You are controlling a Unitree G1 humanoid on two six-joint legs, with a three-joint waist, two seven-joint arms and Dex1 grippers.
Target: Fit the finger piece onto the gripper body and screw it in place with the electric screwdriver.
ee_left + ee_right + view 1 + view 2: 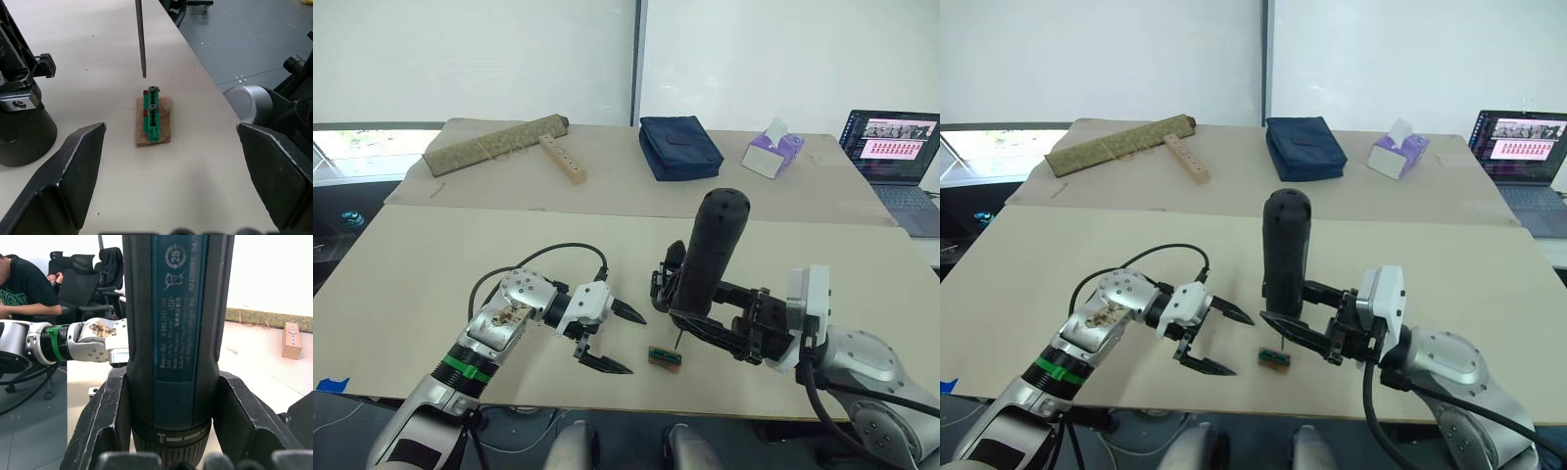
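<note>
While clamped upright, electric screwdriver (713,253) points bit down.

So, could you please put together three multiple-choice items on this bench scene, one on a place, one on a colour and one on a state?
1. Where is the metal bit's tip?
A. just above the green block
B. inside the blue pouch
C. on the laptop

2. What colour is the tissue box?
A. red
B. purple
C. yellow

3. What state is the left pincer in?
A. shut on the screwdriver
B. shut on the block
C. open, empty

Key: 1 A, the bit ends over the green block. 2 B, the tissue box is purple and white. 3 C, the left pincer is spread; the right pincer clamps the electric screwdriver.
</note>
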